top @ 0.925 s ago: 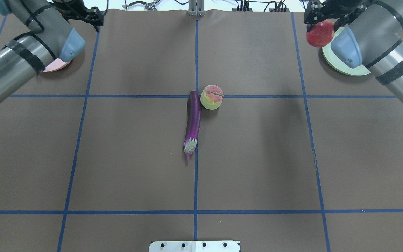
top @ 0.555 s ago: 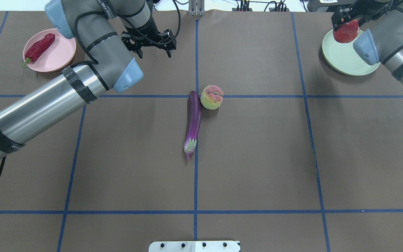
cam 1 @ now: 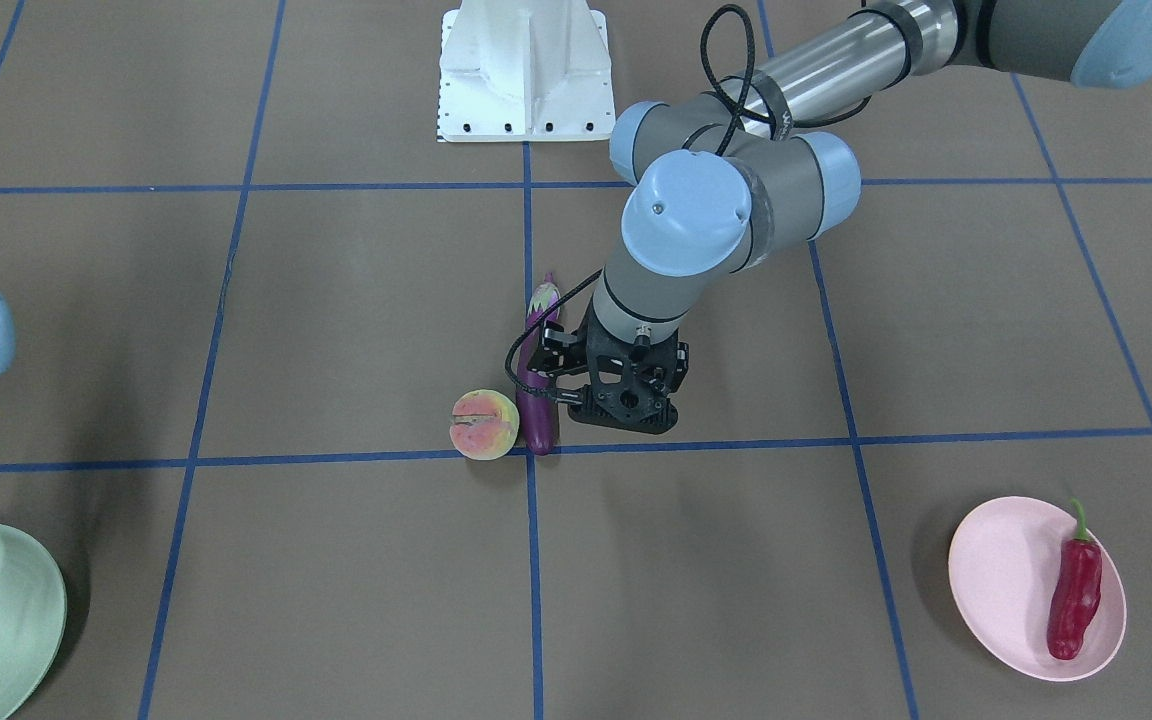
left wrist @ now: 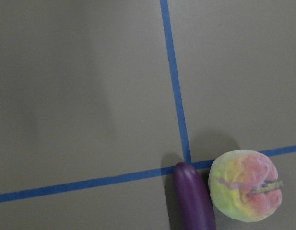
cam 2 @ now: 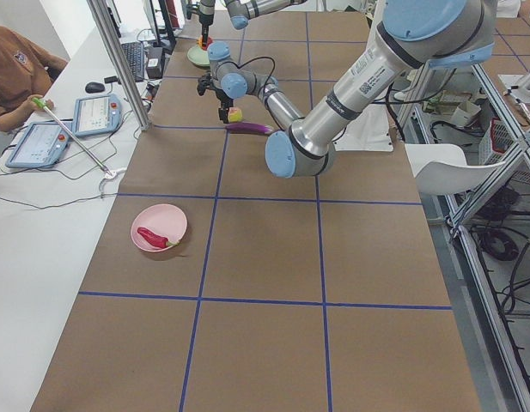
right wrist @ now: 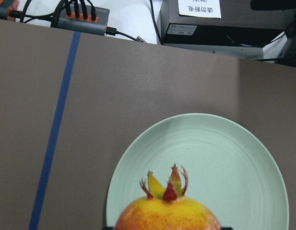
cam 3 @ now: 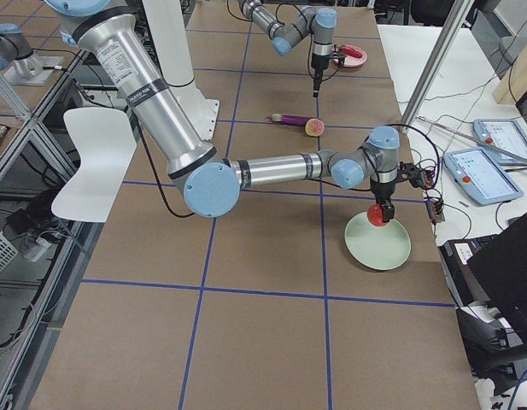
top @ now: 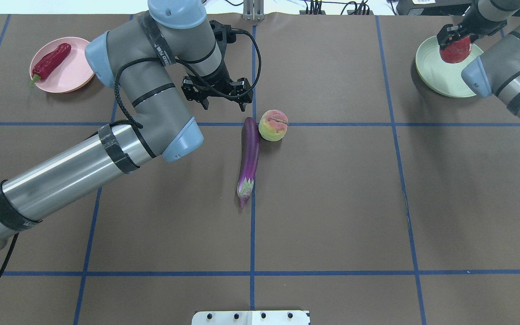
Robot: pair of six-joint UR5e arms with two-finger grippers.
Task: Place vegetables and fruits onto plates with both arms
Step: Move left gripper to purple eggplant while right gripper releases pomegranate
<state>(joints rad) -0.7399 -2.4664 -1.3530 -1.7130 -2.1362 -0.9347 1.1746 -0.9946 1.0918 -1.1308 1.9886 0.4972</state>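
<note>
The purple eggplant point(top: 250, 155) lies at the table's middle with the peach point(top: 273, 125) touching its far end; both show in the left wrist view, eggplant tip point(left wrist: 193, 201) and peach point(left wrist: 246, 191). My left gripper point(top: 224, 106) is open and empty, hovering just beyond and left of the eggplant's far tip. The red chili point(top: 52, 60) lies on the pink plate point(top: 75, 74). My right gripper point(top: 455, 40) is shut on the pomegranate point(top: 455, 50) and holds it over the mint green plate point(top: 438, 79). The right wrist view shows the pomegranate point(right wrist: 167, 215) above that plate point(right wrist: 224, 158).
The white base block point(top: 251, 317) sits at the near edge. Blue tape lines point(top: 252, 234) grid the brown mat. Cables and a power strip point(right wrist: 76, 19) lie past the far edge. An operator point(cam 2: 15, 69) and tablets point(cam 2: 97, 114) are at the side desk.
My left arm has swung from the pink plate toward the middle, leaving the chili on the plate; its open gripper now hangs by the eggplant's far end. The right gripper moved the pomegranate over the mint plate.
</note>
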